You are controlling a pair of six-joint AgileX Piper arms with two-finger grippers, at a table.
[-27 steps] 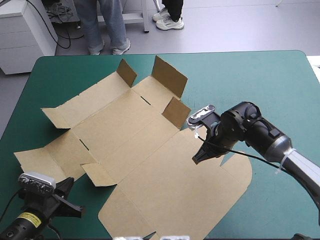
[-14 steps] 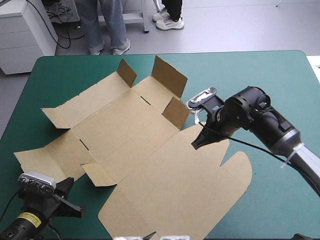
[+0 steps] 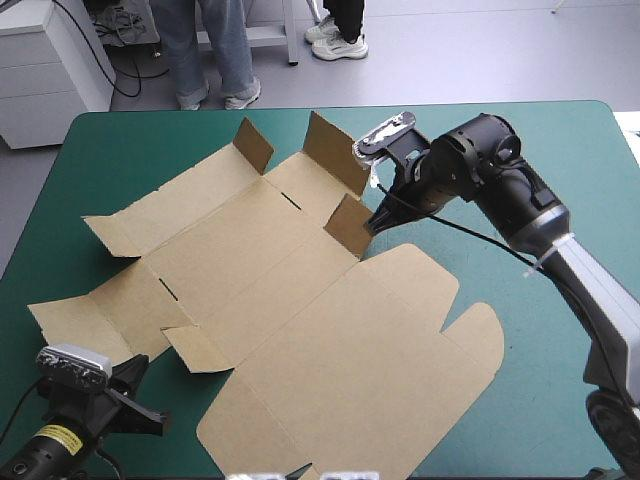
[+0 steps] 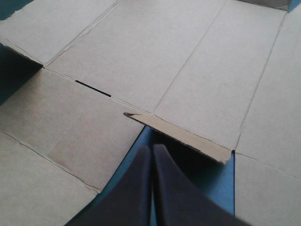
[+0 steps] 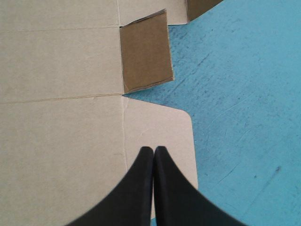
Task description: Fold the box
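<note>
The flat cut sheet of brown corrugated board, the box (image 3: 290, 300), lies unfolded across the middle and left of the table with the teal-green cover (image 3: 570, 180). Its broad rounded lid panel (image 3: 400, 350) lies toward the near right, and three small flaps (image 3: 340, 152) stand raised along its far side. The only label in view is a yellow sticker (image 3: 60, 437) on the left arm, its print too small to read. The box's near corner runs down to the high view's lower edge and is cut off there. Its left wing (image 3: 70, 325) ends close to the table's left edge. The right gripper (image 5: 153, 149) has its black fingers pressed together in one point, clasping nothing. It hangs over the lid's rounded far corner, just beside the nearest raised flap (image 5: 146, 52); it is well clear of the board. The left gripper (image 4: 151, 147) is likewise closed and empty. It sits over a notch of bare cover beside a slightly lifted side flap (image 4: 188, 136), with a dark slot (image 4: 93, 88) in the board ahead of it. Bare cover lies to the right of the box and along the far edge.
</note>
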